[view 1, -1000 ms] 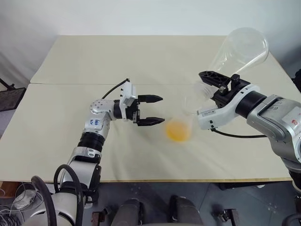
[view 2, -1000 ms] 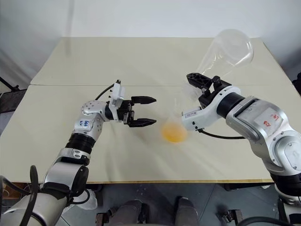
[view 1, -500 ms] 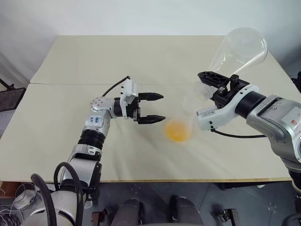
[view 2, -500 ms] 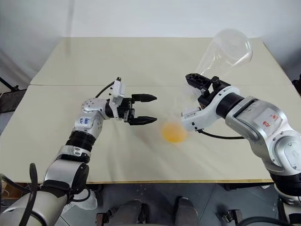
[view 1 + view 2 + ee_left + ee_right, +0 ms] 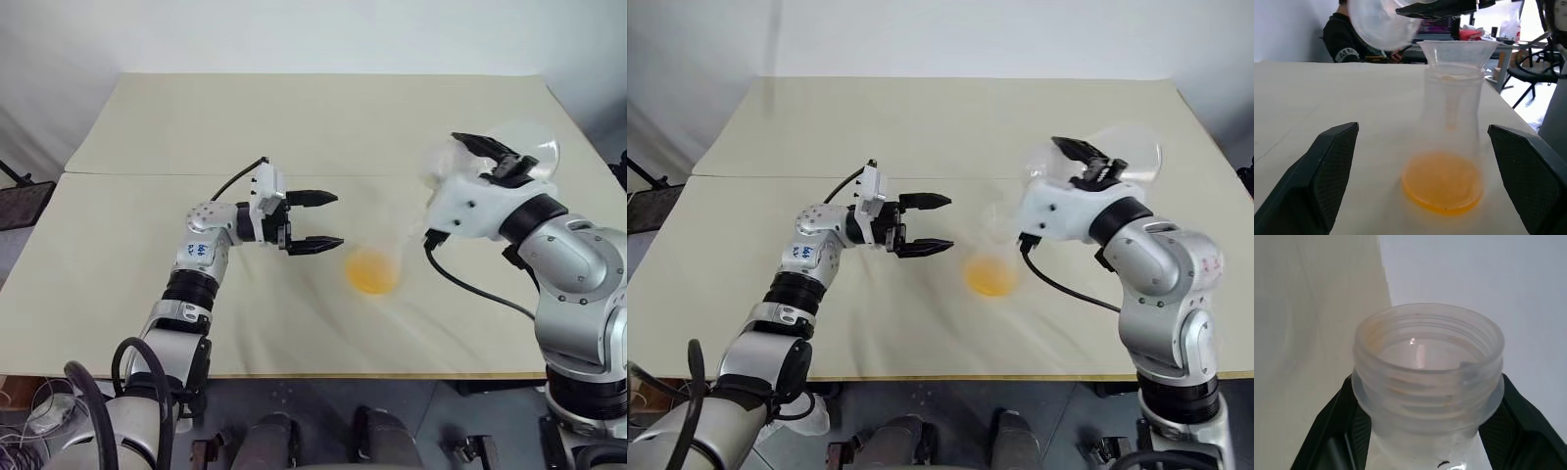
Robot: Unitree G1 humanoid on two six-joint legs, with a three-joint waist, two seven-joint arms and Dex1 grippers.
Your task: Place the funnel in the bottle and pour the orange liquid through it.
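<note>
The bottle (image 5: 1450,142) stands upright on the table (image 5: 196,127), roughly midway along its near half and well clear of every edge. The funnel (image 5: 1458,53) is seated in the bottle's neck, rim level. The orange liquid (image 5: 371,271) lies as a shallow pool on the bottle's flat base, so you can judge the pour as essentially complete.

The left gripper (image 5: 315,220) hovers level just beside the bottle, on the side toward the table's left edge. Its jaws stand wide with nothing between them, pointing toward the bottle without touching it.

The right gripper (image 5: 1425,431) is clamped on the threaded neck of a clear pouring flask (image 5: 1122,157), held above the table toward the right edge. The flask looks empty; the view down its mouth shows only faint residue on the threads.

Handling notes:
- Treat the bottle as rigid, smooth and probably fragile. Its wide base is stable, but the funnel sits loose and may topple if you jolt it.
- Grip the bottle at the narrow neck below the funnel; the sloped walls are likely to slide out of closing jaws.
- The emptied flask is light. Set it down base first.
</note>
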